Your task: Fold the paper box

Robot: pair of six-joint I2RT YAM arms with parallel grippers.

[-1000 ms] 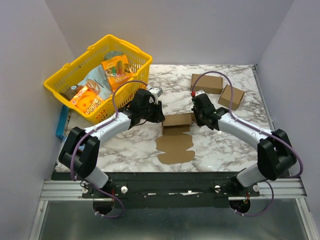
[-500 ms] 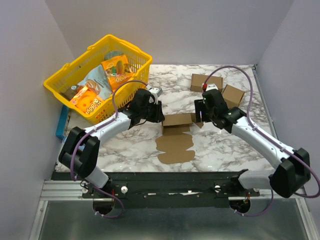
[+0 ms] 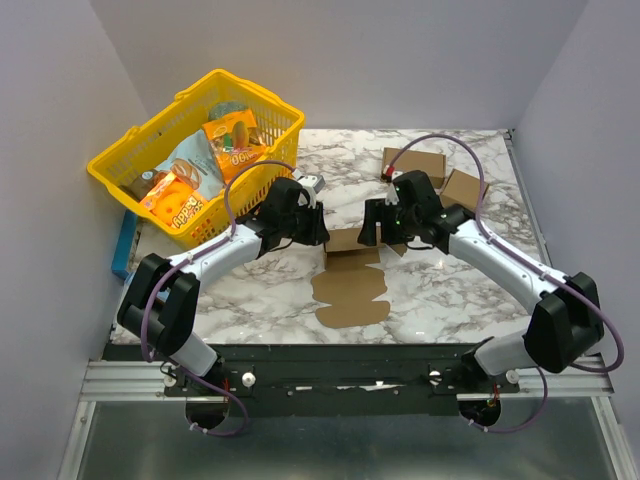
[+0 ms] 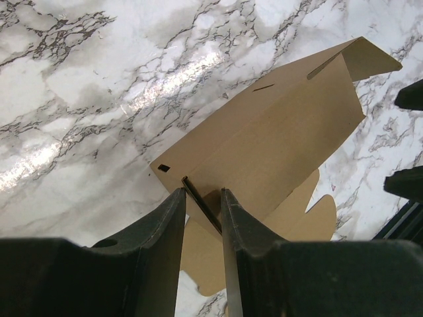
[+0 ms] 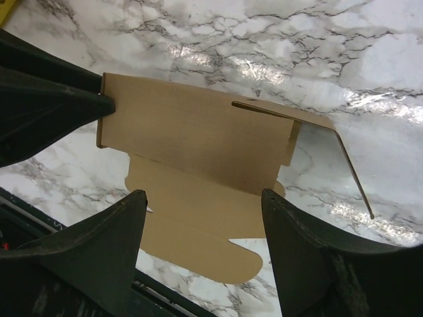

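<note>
Nearest the arm bases: lid flap (image 3: 350, 300) of the paper box (image 3: 350, 280), rounded tabs, lying flat on the counter (image 3: 450, 290) about midway between the two arms.

Behind it: back panel (image 3: 355, 240) of the box folded up, leaning rather than fully upright. The box's long axis runs left to right, roughly parallel to the counter's near edge.

Left claw (image 4: 201, 195): narrow, pinched on a thin cardboard edge at the left end of the box. It sits at that corner and appears to anchor the sheet.

Right claw (image 5: 201, 198): wide, holding nothing. It hovers above the right half of the box, apart from the cardboard, with the back panel straight ahead in its wrist view. Its jaws open along the long axis, not across it.

Key relation: the right end flap (image 5: 330, 152) juts outward, unfolded, just to the right of that claw. The right arm is plainly the nearer one. Judgement: the next fold is this flap, swung inward toward the left claw. The claw would have to shift right to reach it.

Far side: two cardboard cuboids (image 3: 462, 190) behind the right arm and a yellow basket (image 3: 130, 195) of snack packs at far left, both well apart from the work.
</note>
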